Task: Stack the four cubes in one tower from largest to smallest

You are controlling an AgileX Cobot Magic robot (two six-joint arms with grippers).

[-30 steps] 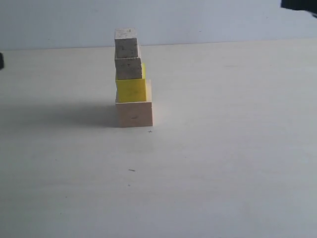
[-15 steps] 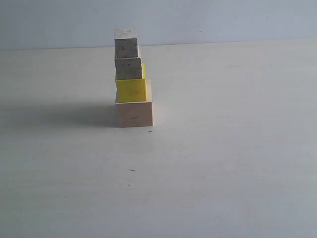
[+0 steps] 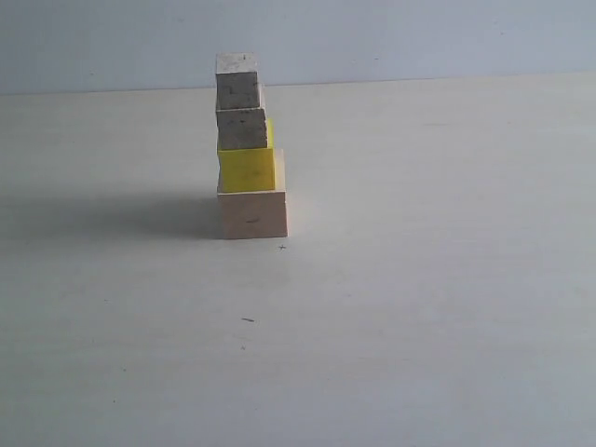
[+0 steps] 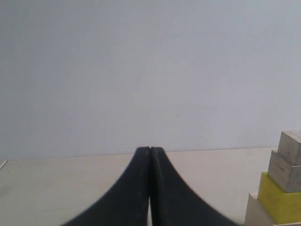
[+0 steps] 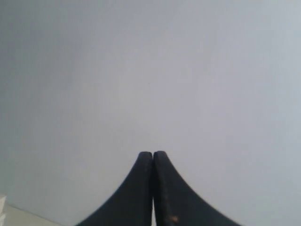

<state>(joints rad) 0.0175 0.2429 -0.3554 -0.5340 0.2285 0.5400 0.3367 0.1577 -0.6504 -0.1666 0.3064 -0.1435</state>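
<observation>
The tower (image 3: 250,149) stands on the pale table in the exterior view. Its base is the large pale wooden cube (image 3: 252,213). On that sits the yellow cube (image 3: 247,169), then the medium wooden cube (image 3: 242,128), with the small wooden cube (image 3: 237,81) on top. No arm shows in the exterior view. The left wrist view has the same tower (image 4: 281,188) at its edge, apart from my left gripper (image 4: 150,149), which is shut with nothing in it. My right gripper (image 5: 153,153) is shut and empty too, facing the grey wall.
The pale table (image 3: 419,307) spreads wide on all sides of the tower, and a grey wall (image 3: 419,37) runs behind it. A small dark mark (image 3: 248,319) lies on the table in front of the tower.
The dark arm parts at the exterior view's top right corner and left edge have withdrawn out of sight. The tower has not moved.
</observation>
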